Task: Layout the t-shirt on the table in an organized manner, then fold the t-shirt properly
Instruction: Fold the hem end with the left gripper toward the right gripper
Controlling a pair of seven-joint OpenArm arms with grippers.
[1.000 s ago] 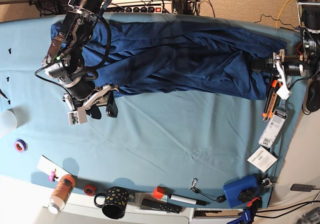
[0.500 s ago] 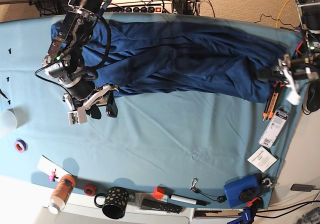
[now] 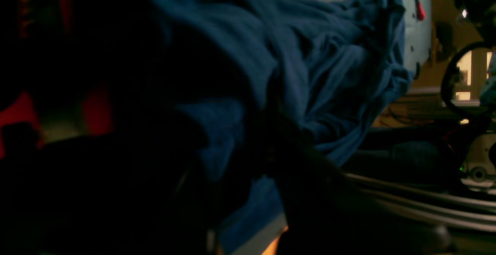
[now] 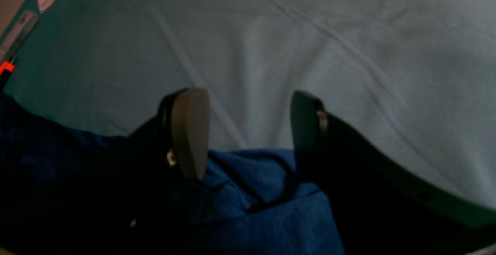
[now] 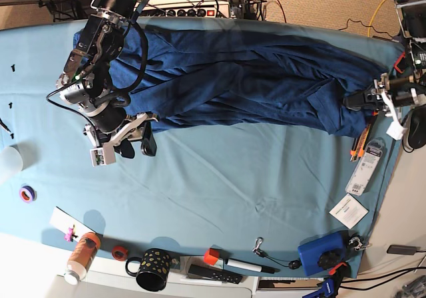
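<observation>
We are seeing the right arm (image 5: 93, 78) wearing black and silver housings with looping black cables. We are noticing the right gripper (image 4: 248, 131) showing broad dark paddle-shaped fingers (image 4: 190, 131).

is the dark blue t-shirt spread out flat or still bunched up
Bunched. The dark navy-blue fabric t-shirt lies as a long creased band across the teal-covered table's far side, not spread flat.

- The t-shirt (image 5: 246, 78) is dark navy and heavily creased, stretched in a long band along the far side of my table (image 5: 219, 171), one end bunched at the edge.
- The table, in smooth light teal cloth with faint wrinkles, lies bare just beside it.
</observation>
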